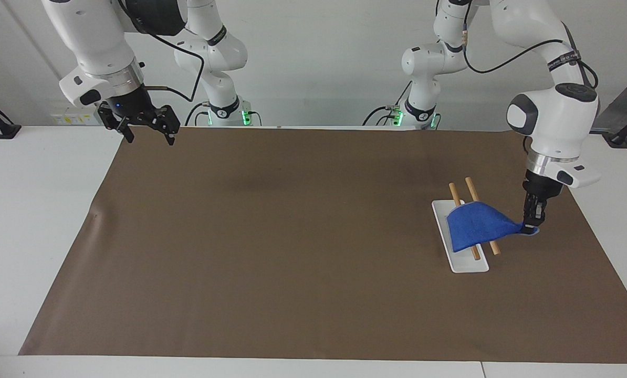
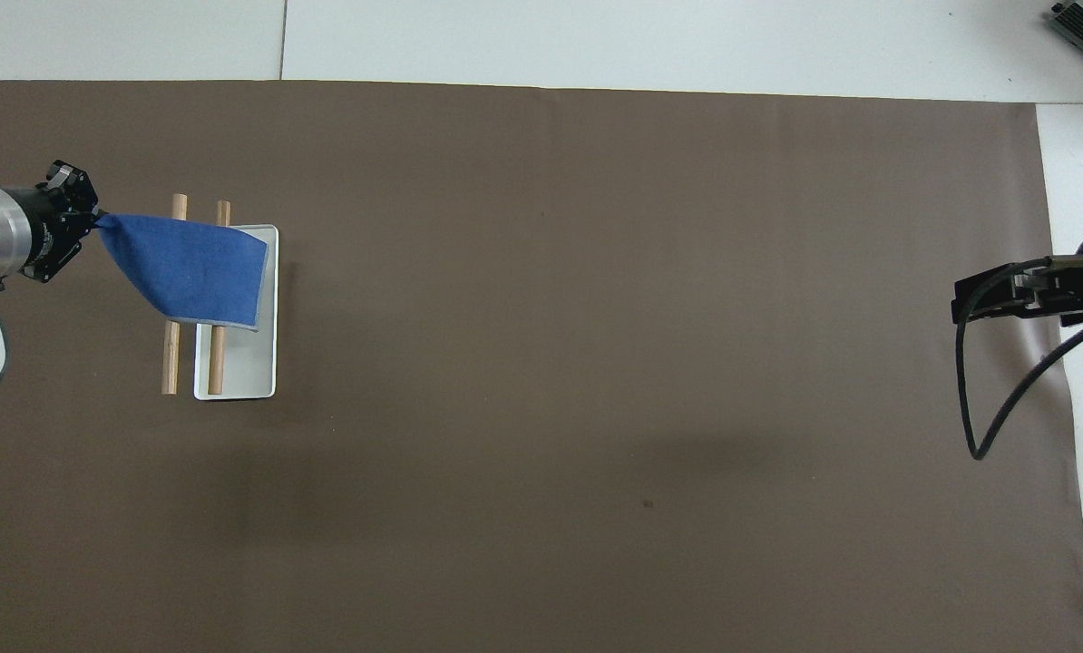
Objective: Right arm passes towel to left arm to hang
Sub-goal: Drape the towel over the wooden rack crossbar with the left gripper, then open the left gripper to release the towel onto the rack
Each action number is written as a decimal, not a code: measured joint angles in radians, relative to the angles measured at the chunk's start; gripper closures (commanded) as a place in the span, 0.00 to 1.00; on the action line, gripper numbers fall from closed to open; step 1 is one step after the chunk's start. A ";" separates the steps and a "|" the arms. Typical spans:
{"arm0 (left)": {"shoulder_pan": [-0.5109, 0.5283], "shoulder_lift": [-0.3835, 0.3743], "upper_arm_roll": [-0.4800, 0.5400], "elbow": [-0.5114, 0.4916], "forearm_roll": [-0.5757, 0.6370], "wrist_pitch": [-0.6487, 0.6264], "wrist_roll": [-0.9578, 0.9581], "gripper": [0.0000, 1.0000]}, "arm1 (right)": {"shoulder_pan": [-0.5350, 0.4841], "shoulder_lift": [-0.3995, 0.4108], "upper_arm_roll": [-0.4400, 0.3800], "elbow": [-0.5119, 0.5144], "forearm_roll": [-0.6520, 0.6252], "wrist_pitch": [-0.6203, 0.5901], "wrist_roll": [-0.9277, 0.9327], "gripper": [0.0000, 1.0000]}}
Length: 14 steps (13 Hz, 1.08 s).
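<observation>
I see the right gripper point(image 1: 146, 126) hanging in the air over the mat's point(image 1: 292, 236) corner at the right arm's end of the worktop point(image 1: 35, 220), its fingers spread and holding nothing; this arm waits. In the overhead view the same gripper point(image 2: 995, 295) shows at the mat's point(image 2: 596, 363) edge, with a black cable looping below it.

Toward the left arm's end of the worktop stands a white tray point(image 1: 468, 262) with 2 rods point(image 1: 454, 193) raised above it, side by side. The towel point(image 1: 476, 227) lies draped over both rods, covering their middle and leaving their ends bare. One corner of it is drawn out to a point away from the tray.

The left gripper point(image 1: 530, 227) pinches that corner, fingers closed on the cloth and pointing down, well above the mat just beside the rods. From overhead I see the towel point(image 2: 192, 270) spread from the gripper point(image 2: 95, 218) across the 2 rods point(image 2: 171, 358) to the tray's point(image 2: 247, 367) rim, its pale border showing along the edge over the tray.
</observation>
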 measured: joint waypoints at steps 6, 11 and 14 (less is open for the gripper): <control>0.002 0.001 0.007 0.027 0.000 0.004 0.000 0.48 | 0.001 0.000 0.001 -0.001 0.005 0.000 0.000 0.00; 0.001 0.026 -0.011 0.221 0.000 -0.297 0.018 0.53 | 0.001 0.000 0.001 -0.001 0.005 0.000 0.000 0.00; 0.000 0.025 -0.065 0.345 0.000 -0.515 0.080 0.55 | 0.001 0.000 0.000 -0.001 0.005 0.000 0.000 0.00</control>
